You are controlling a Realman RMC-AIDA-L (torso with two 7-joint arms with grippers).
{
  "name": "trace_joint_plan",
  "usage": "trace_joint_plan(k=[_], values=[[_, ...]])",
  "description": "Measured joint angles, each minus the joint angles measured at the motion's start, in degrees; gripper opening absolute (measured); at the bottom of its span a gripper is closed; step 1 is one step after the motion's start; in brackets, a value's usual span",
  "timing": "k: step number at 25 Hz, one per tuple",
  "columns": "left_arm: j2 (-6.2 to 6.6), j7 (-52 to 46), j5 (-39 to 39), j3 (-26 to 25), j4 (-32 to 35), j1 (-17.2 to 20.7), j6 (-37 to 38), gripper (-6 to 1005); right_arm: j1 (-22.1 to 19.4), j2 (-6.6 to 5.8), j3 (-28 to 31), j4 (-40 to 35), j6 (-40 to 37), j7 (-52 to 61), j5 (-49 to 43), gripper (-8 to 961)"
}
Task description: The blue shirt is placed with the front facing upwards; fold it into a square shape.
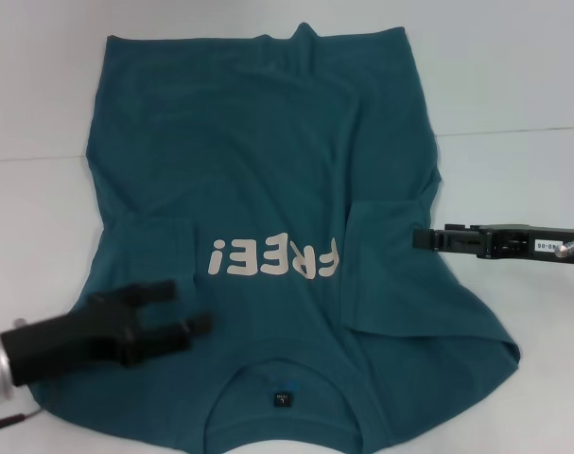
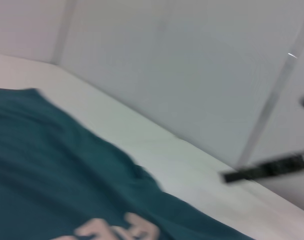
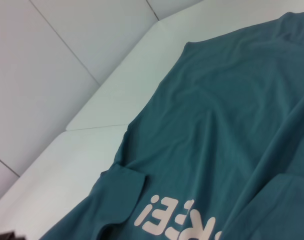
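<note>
Left end effector (image 1: 178, 307): two dark fingers spread apart, holding nothing, poised over the blue shirt (image 1: 268, 189) just short of the "FREE!" lettering (image 1: 273, 258), with the folded-in left sleeve (image 1: 149, 248) beside its fingers. Right end effector (image 1: 428, 239): at the opposite edge of the shirt, tips pointing inward at the folded-in right sleeve (image 1: 386, 270); whether its fingers are parted or closed cannot be told. Shirt lies front up, flat on the tabletop (image 1: 513, 85), collar (image 1: 282, 388) nearest the robot and hem (image 1: 258, 38) farthest away; both sleeves appear already turned inward, body not yet folded. Risks, as judged: a pinch taking only the top layer would let the tucked sleeve flop back out; a grab too close to the lettering would drag a crooked crease; uneven lift between the two arms would skew the fold, so the result is not square. The ridge beside the right sleeve may bunch further. Surface: plain white, smooth-looking tabletop, likely letting the cloth slide when pulled. Room: pale panelled walls (image 3: 51, 75) behind the tabletop, nothing else visible.
</note>
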Motion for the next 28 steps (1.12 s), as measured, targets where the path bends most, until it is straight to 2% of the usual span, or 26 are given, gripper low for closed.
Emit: trace_joint_plan(k=[7,15,28], values=[[0.88,-11.4,2.4,-6.3,5.0,1.9,-3.5,887,-0.3,0.33,2.0,-0.3,-2.0,0.1,0.1,902],[1.65,-17.1,8.5,-14.0,6.4,3.1,-5.3,887,0.0,0.33,2.1,-0.2,-2.0,0.0,0.1,899],[1.44,-17.4,15.7,-15.9,6.4,4.6,-6.0,888,0.7,0.04,2.1,-0.4,-1.2,0.2,0.2,899]])
